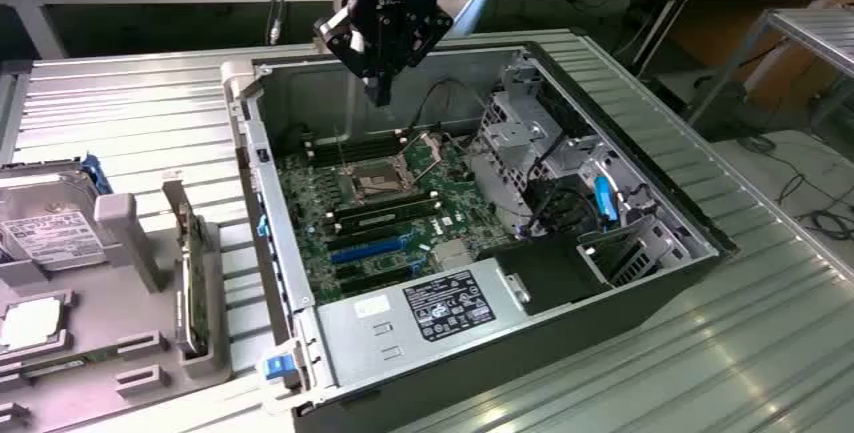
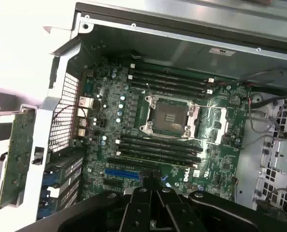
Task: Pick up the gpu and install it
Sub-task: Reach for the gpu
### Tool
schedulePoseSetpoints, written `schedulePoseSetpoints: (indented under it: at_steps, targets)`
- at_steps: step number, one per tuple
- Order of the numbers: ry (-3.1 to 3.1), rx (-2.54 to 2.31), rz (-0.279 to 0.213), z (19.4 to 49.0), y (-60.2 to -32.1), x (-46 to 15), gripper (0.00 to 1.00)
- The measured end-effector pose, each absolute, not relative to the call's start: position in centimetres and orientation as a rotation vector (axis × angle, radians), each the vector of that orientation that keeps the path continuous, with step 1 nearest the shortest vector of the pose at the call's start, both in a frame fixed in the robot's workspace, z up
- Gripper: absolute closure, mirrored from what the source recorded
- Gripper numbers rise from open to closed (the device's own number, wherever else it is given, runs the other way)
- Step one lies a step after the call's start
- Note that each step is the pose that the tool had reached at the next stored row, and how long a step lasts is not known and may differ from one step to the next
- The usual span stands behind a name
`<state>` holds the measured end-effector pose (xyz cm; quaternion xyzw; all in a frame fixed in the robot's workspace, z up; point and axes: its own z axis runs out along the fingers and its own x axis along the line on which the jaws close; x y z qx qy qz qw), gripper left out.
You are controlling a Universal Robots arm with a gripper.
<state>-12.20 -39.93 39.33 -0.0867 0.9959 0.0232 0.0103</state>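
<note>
My gripper (image 1: pixel 382 88), pinched together and empty, hangs over the case (image 1: pixel 627 128) at 12 o'clock; the gpu (image 1: pixel 191 273) sits in its rack (image 1: pixel 127 228) at 8 o'clock, not yet picked.

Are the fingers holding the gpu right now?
No, the gpu stands on edge in the grey rack beside the computer case, while the fingers hang shut and empty above the motherboard.

Tally, exterior view:
- computer case (image 1: pixel 300 103), open: one
- motherboard (image 1: pixel 314 198): one
- CPU socket (image 1: pixel 378 181): one
- banks of memory slots (image 2: pixel 170 82): two, at roughly 12 and 6 o'clock of the socket
- blue slot (image 1: pixel 367 250): one
- power supply (image 1: pixel 441 308): one
- at 9 o'clock of the case: gpu (image 1: pixel 191 273), one; hard drive (image 1: pixel 47 228), one
- gripper (image 1: pixel 383 98): one
</note>
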Motion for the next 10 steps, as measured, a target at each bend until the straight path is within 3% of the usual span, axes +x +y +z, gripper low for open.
schedulePoseSetpoints:
  at_steps: [10]
  targets:
    - [3.101,-0.358,0.073,39.33,-39.94,-12.20,0.89]
